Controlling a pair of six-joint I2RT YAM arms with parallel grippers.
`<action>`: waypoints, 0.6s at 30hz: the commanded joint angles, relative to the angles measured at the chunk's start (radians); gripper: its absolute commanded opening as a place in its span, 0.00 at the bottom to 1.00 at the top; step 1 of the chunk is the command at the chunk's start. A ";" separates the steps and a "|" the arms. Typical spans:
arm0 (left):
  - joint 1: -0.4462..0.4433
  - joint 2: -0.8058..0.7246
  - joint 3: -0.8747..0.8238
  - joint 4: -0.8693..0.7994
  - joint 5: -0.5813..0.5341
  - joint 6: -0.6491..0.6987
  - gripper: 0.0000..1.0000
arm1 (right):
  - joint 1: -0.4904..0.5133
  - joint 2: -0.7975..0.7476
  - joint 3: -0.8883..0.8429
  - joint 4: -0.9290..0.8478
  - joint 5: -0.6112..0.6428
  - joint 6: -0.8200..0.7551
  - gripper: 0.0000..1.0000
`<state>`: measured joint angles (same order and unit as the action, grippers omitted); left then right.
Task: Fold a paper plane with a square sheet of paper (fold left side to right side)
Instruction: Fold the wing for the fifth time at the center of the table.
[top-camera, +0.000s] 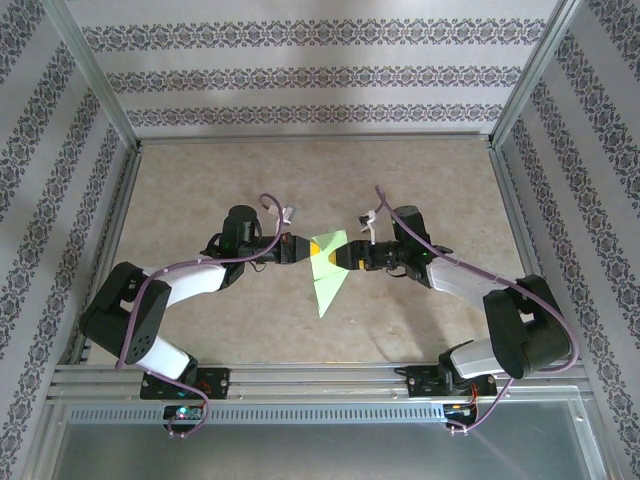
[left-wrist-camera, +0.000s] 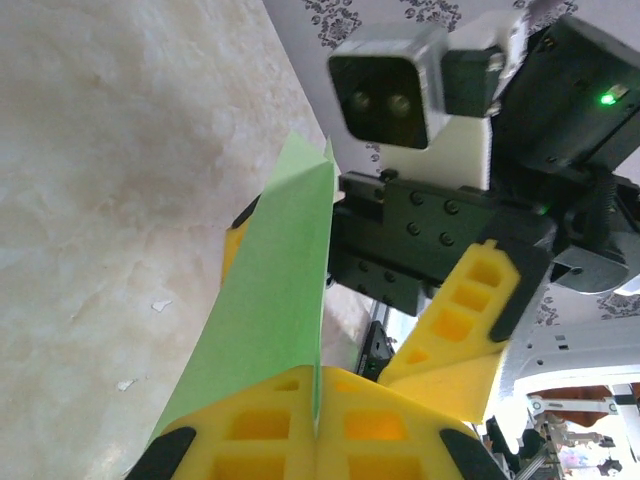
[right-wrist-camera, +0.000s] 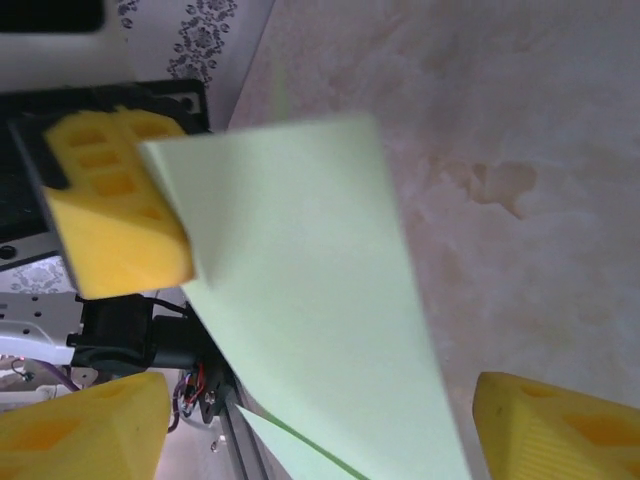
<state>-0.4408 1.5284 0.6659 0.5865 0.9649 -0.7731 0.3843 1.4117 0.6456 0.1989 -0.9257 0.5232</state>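
Note:
The square sheet of paper (top-camera: 326, 275), light green and folded into a long pointed triangle, hangs above the table between my two grippers, tip toward the near edge. My left gripper (top-camera: 305, 247) is shut on the paper's left edge, near the top; in the left wrist view its yellow pads (left-wrist-camera: 260, 430) meet with the sheet (left-wrist-camera: 270, 300) pinched between them. My right gripper (top-camera: 343, 256) faces it from the right. Its jaws stand open on either side of the sheet (right-wrist-camera: 310, 300), with both yellow fingers (right-wrist-camera: 560, 430) apart from it.
The beige tabletop (top-camera: 200, 180) lies below, ringed by a metal frame and patterned walls (top-camera: 300, 75). The two wrists nearly touch at mid-table. Small paper flecks (left-wrist-camera: 160, 302) lie on the table surface.

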 joint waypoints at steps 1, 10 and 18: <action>0.017 0.016 0.008 0.018 0.004 0.022 0.00 | 0.003 -0.013 0.030 -0.006 -0.024 -0.034 0.73; 0.017 0.039 0.009 -0.009 0.008 0.037 0.00 | 0.002 0.002 0.060 -0.026 0.014 -0.031 0.52; 0.017 0.032 0.007 -0.071 -0.004 0.075 0.00 | 0.004 0.010 0.086 -0.079 0.057 -0.057 0.41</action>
<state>-0.4355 1.5558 0.6659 0.5476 0.9604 -0.7395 0.3840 1.4120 0.7048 0.1463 -0.8894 0.5026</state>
